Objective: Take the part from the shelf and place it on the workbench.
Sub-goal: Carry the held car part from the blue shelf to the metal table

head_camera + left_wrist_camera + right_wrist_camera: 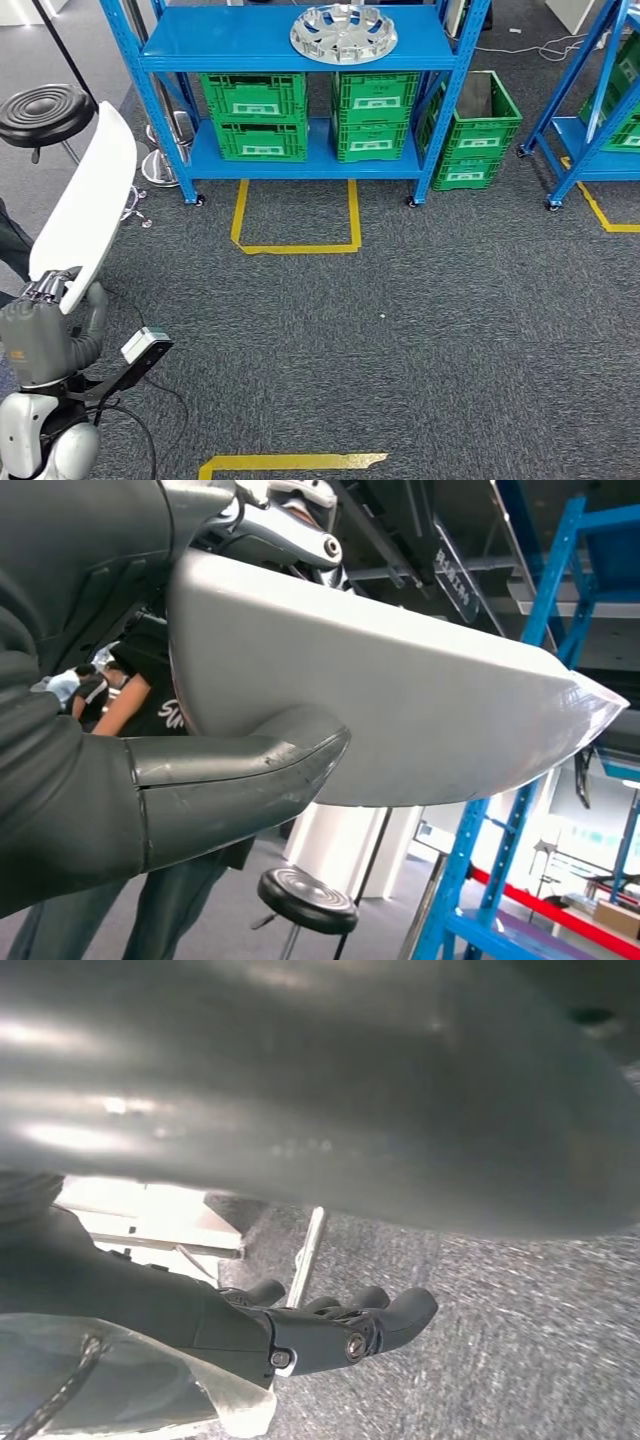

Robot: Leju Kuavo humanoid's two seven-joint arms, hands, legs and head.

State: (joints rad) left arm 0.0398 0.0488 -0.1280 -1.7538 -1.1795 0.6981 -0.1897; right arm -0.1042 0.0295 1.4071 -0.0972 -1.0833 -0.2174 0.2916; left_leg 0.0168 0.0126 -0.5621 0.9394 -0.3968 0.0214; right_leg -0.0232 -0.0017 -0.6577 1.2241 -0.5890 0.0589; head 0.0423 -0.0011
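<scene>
The part is a long white curved panel (87, 205), held tilted upright at the far left of the head view. My left hand (47, 322) grips its lower end, fingers over the edge and thumb beneath. In the left wrist view the panel (392, 710) stretches away from the hand, with the thick grey thumb (226, 780) pressed under it. My right hand (332, 1325) hangs low over the grey carpet, its dark fingers stretched out and holding nothing.
A blue shelf (302, 50) stands ahead with a silver hubcap (343, 32) on top and green crates (260, 115) below. A black stool (45, 112) is near the panel. Yellow tape (298, 240) marks the carpet. A person (151, 705) stands close by.
</scene>
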